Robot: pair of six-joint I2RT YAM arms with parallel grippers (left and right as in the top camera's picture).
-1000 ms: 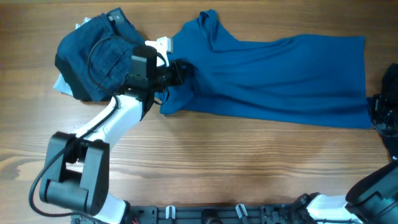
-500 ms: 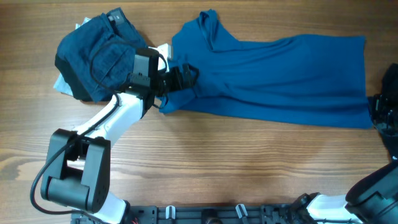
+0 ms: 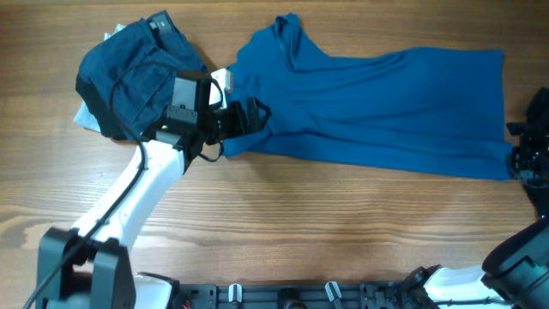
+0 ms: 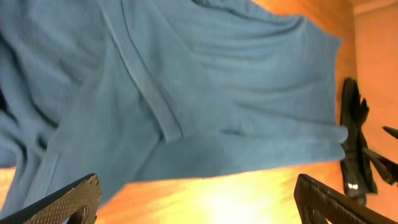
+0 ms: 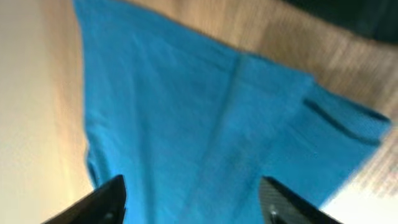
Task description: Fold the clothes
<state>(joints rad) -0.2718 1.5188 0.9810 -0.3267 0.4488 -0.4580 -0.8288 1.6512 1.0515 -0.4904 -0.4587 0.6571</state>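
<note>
Though blurred, right pincer (image 5: 194, 200) seems open.

Robot lab bench: wood-grain table (image 3: 343, 223), black arm mounts (image 3: 283, 297) along its edge.

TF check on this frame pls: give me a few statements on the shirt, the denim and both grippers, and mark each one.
1. The cobalt-blue collared shirt lies spread lengthwise on the wooden table. True.
2. The left gripper is clamped on the shirt. False: its jaws stand open, with nothing between them.
3. The dark denim garment sits bunched at the shirt's left end. True.
4. The right gripper hangs over the denim. False: it is at the shirt's right end, jaws apart, nowhere near the denim.
5. The shirt is folded into a neat square. False: it is unfolded and wrinkled.
</note>
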